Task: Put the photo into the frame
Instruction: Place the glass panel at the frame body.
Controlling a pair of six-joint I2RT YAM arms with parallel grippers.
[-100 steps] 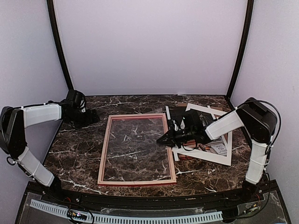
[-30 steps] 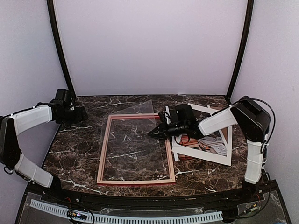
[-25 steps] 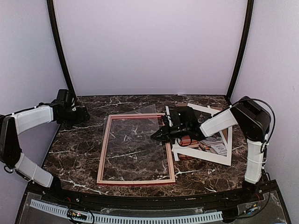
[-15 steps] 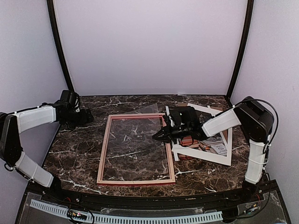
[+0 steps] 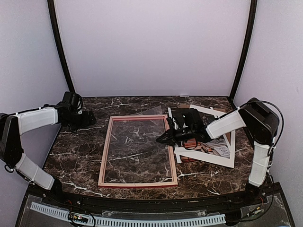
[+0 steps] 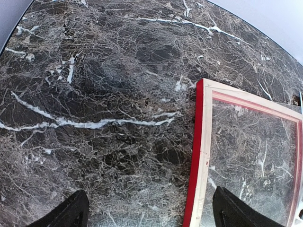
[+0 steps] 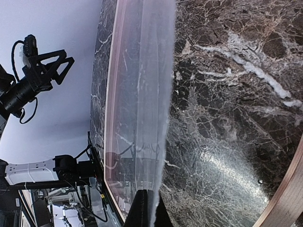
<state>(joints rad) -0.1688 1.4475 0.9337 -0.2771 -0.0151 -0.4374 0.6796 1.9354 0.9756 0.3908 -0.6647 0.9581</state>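
The right fingers [image 5: 166,138] clamp the clear sheet [image 5: 149,111] by its edge at the frame's [image 5: 107,156] right rail, probably to seat it in the frame, which lies back-up on the tabletop [image 5: 75,156]. The left fingers [image 5: 89,120] hover off its far-left corner. Items under the white mat [image 5: 206,159], right of the frame, are hard to identify.

Left wrist: fingers [image 6: 71,215] spread, empty; frame [image 6: 201,156] cropped.

Right wrist: fingers [image 7: 144,208] pinch the sheet [image 7: 142,94]; tips in view.

No words, numbers, labels or brand marks can be read in any view. The photo [image 5: 218,150] under the white mat [image 5: 208,160] on the right carries some print, but it is too small to make out.
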